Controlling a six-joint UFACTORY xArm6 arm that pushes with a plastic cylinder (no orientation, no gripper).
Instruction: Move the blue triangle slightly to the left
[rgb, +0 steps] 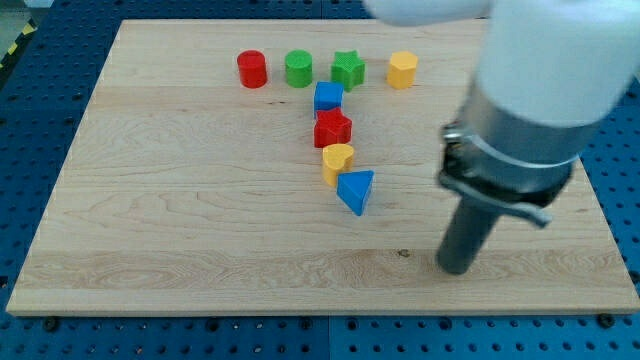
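Observation:
The blue triangle (356, 190) lies on the wooden board (180, 230) just right of centre, at the lower end of a short column of blocks. Right above it and touching it is a yellow heart-like block (337, 159). My tip (457, 268) rests on the board to the view's right of and below the triangle, about a hundred pixels away, touching no block. The arm's white and grey body (535, 90) fills the view's upper right.
Above the yellow block stand a red star (333, 128) and a blue cube (327, 97). A row near the view's top holds a red cylinder (252, 69), a green cylinder (298, 69), a green star (348, 69) and a yellow hexagon (402, 70).

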